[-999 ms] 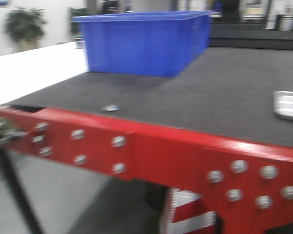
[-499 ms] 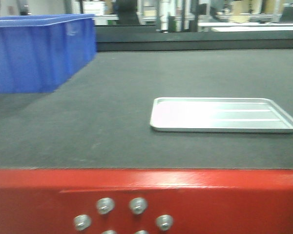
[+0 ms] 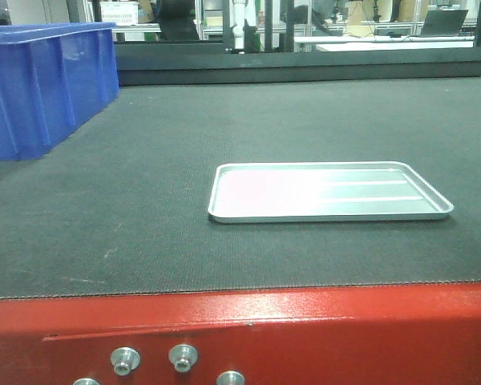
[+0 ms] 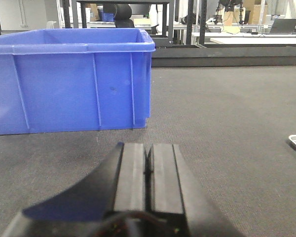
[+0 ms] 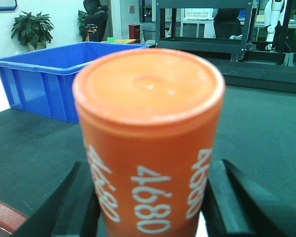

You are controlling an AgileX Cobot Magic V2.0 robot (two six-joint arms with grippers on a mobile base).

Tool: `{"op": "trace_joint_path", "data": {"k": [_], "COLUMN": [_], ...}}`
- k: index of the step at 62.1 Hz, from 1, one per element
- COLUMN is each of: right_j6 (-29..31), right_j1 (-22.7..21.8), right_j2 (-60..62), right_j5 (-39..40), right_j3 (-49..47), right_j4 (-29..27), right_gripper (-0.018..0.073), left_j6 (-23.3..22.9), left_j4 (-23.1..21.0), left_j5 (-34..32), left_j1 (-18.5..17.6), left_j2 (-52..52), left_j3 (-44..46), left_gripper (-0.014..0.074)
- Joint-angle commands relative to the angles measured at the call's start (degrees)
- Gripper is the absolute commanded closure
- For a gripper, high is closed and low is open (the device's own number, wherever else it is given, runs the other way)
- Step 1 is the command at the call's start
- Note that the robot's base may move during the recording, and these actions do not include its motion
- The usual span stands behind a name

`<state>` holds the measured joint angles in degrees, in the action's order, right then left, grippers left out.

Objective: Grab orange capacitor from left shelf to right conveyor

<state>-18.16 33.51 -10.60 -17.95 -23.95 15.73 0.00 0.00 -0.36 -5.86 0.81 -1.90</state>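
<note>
Black belt everywhere, so this is the right conveyor (image 3: 144, 257). Closest up, the right gripper (image 5: 153, 207) is clamped on the one orange capacitor (image 5: 148, 123), dead centre, held above the belt by the look of it. The left gripper (image 4: 148, 168), bottom centre, is pinched together with nothing in it. Looks like drop-off time: lower it upright, then let go. Further back there's one metal tray (image 3: 329, 192) and one blue bin (image 3: 40, 88), upper left.
</note>
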Motion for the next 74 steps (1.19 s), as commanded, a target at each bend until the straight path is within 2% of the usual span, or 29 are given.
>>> {"op": "trace_joint_path", "data": {"k": [1,18,25,32,48,55,64,74], "right_j6": [0.1,0.1,0.1,0.1,0.1,0.1,0.3,7.6], "right_j1": [-0.2,-0.2,-0.2,-0.9,-7.5,-8.7,-9.5,-10.3], "right_j2": [-0.7,-4.6,-13.9,-28.1,-54.0,-63.1,-72.9,-81.1], "right_j5": [5.7,14.6,15.9,18.5,33.9,41.8,48.1,57.4], "right_j3": [-1.7,-1.9,-4.2,-8.7,-16.0,-17.0,-17.0,-17.0], "right_j4": [0.6,0.7,0.7,0.7,-3.5,-3.5,-3.4,-3.6], "right_gripper": [0.0501,0.0501,0.0501,0.0501,0.0501,0.0501,0.0501,0.0501], "left_j6": [0.0,0.0,0.0,0.0,0.0,0.0,0.0,0.0], "left_j4": [-0.3,-0.3,-0.3,-0.3,-0.3,-0.3,-0.3,-0.3], "left_j5": [-4.8,-4.8,-4.8,-4.8,-4.8,-4.8,-4.8,-4.8], "left_j1": [-0.4,-0.4,-0.4,-0.4,-0.4,-0.4,-0.4,-0.4], "left_j2": [-0.6,-0.6,-0.6,-0.6,-0.6,-0.6,-0.6,-0.6], "left_j3": [0.4,0.4,0.4,0.4,0.4,0.4,0.4,0.4], "left_gripper": [0.0701,0.0701,0.0701,0.0701,0.0701,0.0701,0.0701,0.0701]}}
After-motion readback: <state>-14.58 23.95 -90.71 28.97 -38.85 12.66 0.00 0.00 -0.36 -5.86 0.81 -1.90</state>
